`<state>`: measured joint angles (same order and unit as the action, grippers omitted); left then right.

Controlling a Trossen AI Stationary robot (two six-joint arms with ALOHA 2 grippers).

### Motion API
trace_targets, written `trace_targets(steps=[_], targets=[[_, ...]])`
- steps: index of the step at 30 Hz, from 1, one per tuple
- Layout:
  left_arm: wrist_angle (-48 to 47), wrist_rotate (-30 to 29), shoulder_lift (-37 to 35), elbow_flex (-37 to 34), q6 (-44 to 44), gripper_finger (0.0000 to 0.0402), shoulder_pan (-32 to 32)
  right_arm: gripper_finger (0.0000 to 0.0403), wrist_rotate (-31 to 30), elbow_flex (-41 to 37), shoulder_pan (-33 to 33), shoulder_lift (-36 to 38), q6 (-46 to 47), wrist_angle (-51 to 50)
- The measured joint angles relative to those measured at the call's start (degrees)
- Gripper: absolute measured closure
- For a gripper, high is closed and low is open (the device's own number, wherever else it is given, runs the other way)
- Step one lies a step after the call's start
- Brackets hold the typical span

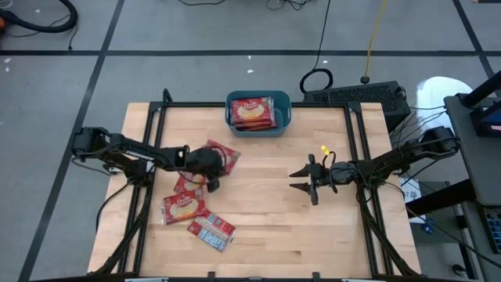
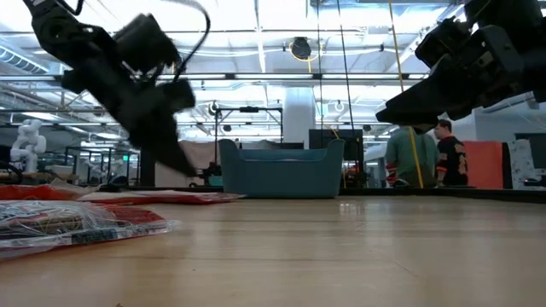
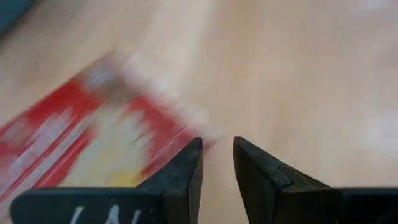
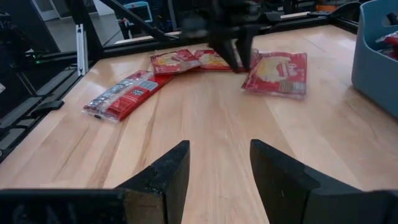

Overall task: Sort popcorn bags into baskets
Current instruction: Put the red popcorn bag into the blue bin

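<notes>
Nearest us in the low view lies a popcorn bag (image 2: 72, 223) showing its striped back, flat on the table (image 2: 341, 256). Taking the basket (image 1: 283, 119) as our landmark, we place everything else by it.

We see the left arm reaching in from the table's left side, bent low, its left gripper (image 1: 211, 182) down among the loose bags on the near-left side of the basket. Its fingers (image 3: 186, 171) stand only a narrow gap apart, right at the edge of a red bag (image 1: 225, 154); we cannot tell whether they touch or pinch it (the wrist view is smeared).

We see the right arm stretched in from the right, its right gripper (image 1: 301, 180) hanging above bare wood on the near-right side of the basket, fingers (image 4: 165, 174) spread apart and holding nothing.

The basket, teal and low-walled, sits at the far edge of the table with red packets (image 1: 252, 112) lying inside, cream labels up. Nearer than the basket, and to its left, two more bags (image 1: 185, 205) lie label-up beside the left gripper, and the striped-back one lies nearest the front edge. All are flat, red, rectangular
</notes>
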<state>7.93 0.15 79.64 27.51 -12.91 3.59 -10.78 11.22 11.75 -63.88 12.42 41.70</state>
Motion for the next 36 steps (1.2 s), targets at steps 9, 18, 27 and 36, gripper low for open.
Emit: trace_targets(steps=[9,18,27,36], targets=[[5.57,-2.25,-3.51,1.08,8.62,0.0309,-8.98,0.0243,-1.2,0.0,1.15,0.0,3.21,-0.31],[-18.61,-32.39,-8.15,3.4,-2.52,0.0309,-6.81,0.0243,-4.07,0.0,2.25,0.0,0.79,-0.38],[-17.0,-28.11,-2.88,0.63,-8.6,0.0309,-2.28,0.0243,-10.39,0.02,2.19,0.0,-2.34,0.49],[-0.21,-19.49,8.76,0.8,0.23,0.0309,1.1,0.0243,-10.41,1.5,2.25,-5.0,-0.91,5.86]])
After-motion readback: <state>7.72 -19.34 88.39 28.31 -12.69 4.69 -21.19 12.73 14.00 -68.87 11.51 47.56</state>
